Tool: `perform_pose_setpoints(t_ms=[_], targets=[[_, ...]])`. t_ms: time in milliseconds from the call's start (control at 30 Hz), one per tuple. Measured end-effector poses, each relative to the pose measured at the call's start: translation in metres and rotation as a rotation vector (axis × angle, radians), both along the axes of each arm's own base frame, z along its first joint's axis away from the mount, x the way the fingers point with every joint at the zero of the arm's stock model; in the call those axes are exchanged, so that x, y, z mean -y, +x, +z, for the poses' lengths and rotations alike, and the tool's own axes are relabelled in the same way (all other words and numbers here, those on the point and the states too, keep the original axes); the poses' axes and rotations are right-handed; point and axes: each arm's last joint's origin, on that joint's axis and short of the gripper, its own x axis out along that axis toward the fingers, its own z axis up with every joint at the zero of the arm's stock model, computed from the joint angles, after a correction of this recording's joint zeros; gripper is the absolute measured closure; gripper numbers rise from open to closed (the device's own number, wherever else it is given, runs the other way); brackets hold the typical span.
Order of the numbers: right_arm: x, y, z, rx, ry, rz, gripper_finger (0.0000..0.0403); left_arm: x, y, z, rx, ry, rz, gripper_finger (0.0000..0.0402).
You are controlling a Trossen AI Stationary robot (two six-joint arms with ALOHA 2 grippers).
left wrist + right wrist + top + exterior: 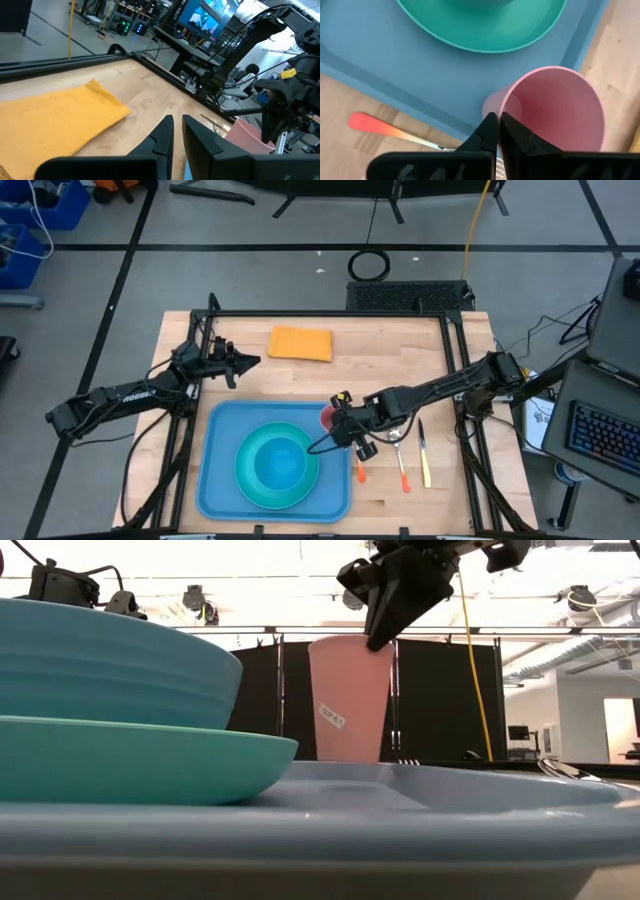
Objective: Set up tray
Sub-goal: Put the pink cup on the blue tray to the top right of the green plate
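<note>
Light-blue tray (222, 470) lies flat at surface's near edge, long axis left-right. Teal plate (277, 465) inside. Pink cup (350, 700) upright at tray's far-right corner; right gripper (498, 131) fingers clamped on its rim. Left gripper (177, 134) nearly closed, empty, near yellow cloth (301, 343).

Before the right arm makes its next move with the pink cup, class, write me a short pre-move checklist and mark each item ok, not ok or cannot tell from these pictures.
1. Right gripper pinches the rim of the pink cup, jaws shut on its wall: ok.
2. Cup upright with its mouth up, seen level in the low view: ok.
3. Cup base fully set down on the tray: cannot tell; it sits at the tray's far right corner.
4. Teal plate and blue bowl already on the tray: ok.
5. Utensils on the tray: not ok, they lie on the table beside it.
6. Left gripper clear of the tray, near the yellow cloth: ok.
</note>
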Motion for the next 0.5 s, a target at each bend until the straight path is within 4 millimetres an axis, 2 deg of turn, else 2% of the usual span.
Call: perform_pose_setpoints(t_ms=[500], targets=[[-0.0018,0.0043,-0.0042,0.005,0.026,0.01,0.0403,-0.0001,0.0,-0.0007,-0.006,-0.005,0.001,0.036]])
